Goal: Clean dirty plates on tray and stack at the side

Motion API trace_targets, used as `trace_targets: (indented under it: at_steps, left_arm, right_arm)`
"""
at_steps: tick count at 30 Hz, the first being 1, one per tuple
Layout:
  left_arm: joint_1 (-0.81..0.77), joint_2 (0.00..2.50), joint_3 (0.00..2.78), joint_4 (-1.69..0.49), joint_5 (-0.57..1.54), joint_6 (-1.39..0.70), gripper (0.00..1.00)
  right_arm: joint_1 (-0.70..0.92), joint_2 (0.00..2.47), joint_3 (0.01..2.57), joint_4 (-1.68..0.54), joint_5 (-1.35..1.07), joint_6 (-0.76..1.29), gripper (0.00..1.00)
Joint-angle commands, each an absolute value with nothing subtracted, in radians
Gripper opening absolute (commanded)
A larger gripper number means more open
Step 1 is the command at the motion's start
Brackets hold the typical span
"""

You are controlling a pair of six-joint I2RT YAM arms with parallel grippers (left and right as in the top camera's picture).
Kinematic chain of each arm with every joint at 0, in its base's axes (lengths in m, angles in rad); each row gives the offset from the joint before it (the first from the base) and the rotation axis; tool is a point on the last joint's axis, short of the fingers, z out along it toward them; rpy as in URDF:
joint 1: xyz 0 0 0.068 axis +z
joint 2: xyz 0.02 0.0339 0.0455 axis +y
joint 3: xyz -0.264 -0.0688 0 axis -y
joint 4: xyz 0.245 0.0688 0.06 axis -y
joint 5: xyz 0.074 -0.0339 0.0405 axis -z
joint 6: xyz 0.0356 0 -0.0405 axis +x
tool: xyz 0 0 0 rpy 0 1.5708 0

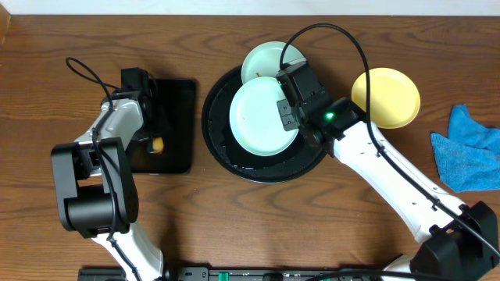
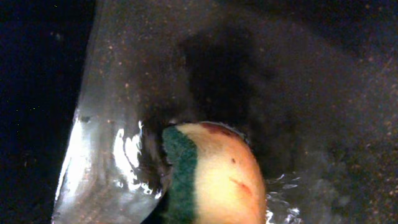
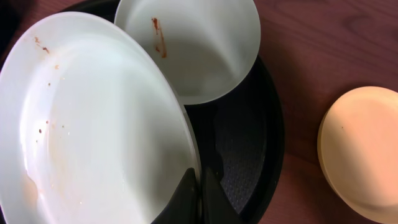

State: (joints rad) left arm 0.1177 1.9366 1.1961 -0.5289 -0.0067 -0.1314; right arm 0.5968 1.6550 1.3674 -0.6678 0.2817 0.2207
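My right gripper is shut on the right rim of a pale mint plate with small brown smears. It holds the plate tilted over the round black tray. A second mint plate with a brown streak rests at the tray's back rim. The pale yellow plate lies on the table right of the tray. My left gripper is closing on a yellow-and-green sponge on the wet rectangular black tray; its fingers are hidden.
A crumpled blue cloth lies at the far right edge of the wooden table. The rectangular tray stands just left of the round tray. The right arm's cable arcs over the yellow plate.
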Motion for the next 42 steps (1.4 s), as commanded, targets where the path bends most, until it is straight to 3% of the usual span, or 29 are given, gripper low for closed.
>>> trace_targets:
  at_steps: [1, 3, 4, 6, 8, 14, 16, 19, 21, 25, 31, 32, 37, 39, 41, 42]
  left_arm:
    - [0.112, 1.958, 1.189, -0.533, 0.046, -0.132, 0.08]
    - [0.111, 1.938, 1.191, -0.533, 0.069, -0.132, 0.08]
    - [0.11, 1.925, 1.192, -0.533, 0.075, -0.132, 0.15]
    - [0.11, 1.896, 1.192, -0.533, 0.076, -0.133, 0.46]
    - [0.108, 1.863, 1.192, -0.537, 0.078, -0.139, 0.61]
    - [0.1, 1.785, 1.192, -0.549, 0.078, -0.143, 0.71]
    - [0.099, 1.77, 1.192, -0.559, 0.078, -0.144, 0.72]
    - [0.099, 1.766, 1.191, -0.57, 0.078, -0.143, 0.51]
    - [0.099, 1.773, 1.189, -0.571, 0.078, -0.143, 0.51]
    - [0.099, 1.807, 1.186, -0.57, 0.078, -0.143, 0.63]
    - [0.099, 1.888, 1.184, -0.517, 0.077, -0.143, 0.63]
    - [0.099, 1.9, 1.184, -0.507, 0.078, -0.143, 0.61]
    - [0.099, 1.94, 1.184, -0.476, 0.078, -0.142, 0.22]
    - [0.099, 1.939, 1.184, -0.467, 0.077, -0.142, 0.15]
    - [0.1, 1.932, 1.185, -0.461, 0.077, -0.142, 0.15]
    - [0.1, 1.928, 1.188, -0.463, 0.078, -0.142, 0.24]
  right_arm:
    - [0.588, 1.646, 1.38, -0.666, 0.28, 0.239, 0.01]
    - [0.588, 1.646, 1.38, -0.666, 0.28, 0.239, 0.01]
    - [0.588, 1.646, 1.38, -0.666, 0.28, 0.239, 0.01]
    - [0.588, 1.646, 1.38, -0.666, 0.279, 0.239, 0.01]
    - [0.588, 1.646, 1.38, -0.666, 0.28, 0.24, 0.01]
    - [0.588, 1.646, 1.38, -0.666, 0.28, 0.239, 0.01]
    - [0.588, 1.646, 1.38, -0.667, 0.28, 0.239, 0.01]
    - [0.588, 1.646, 1.38, -0.667, 0.28, 0.239, 0.01]
    - [0.588, 1.646, 1.38, -0.667, 0.28, 0.239, 0.01]
    - [0.588, 1.646, 1.38, -0.666, 0.28, 0.239, 0.01]
    - [0.588, 1.646, 1.38, -0.667, 0.28, 0.24, 0.01]
    - [0.588, 1.646, 1.38, -0.668, 0.28, 0.239, 0.01]
    - [0.588, 1.646, 1.38, -0.677, 0.28, 0.24, 0.01]
    - [0.588, 1.646, 1.38, -0.677, 0.28, 0.239, 0.01]
    - [0.588, 1.646, 1.38, -0.676, 0.28, 0.24, 0.01]
    - [0.588, 1.646, 1.38, -0.676, 0.28, 0.24, 0.01]
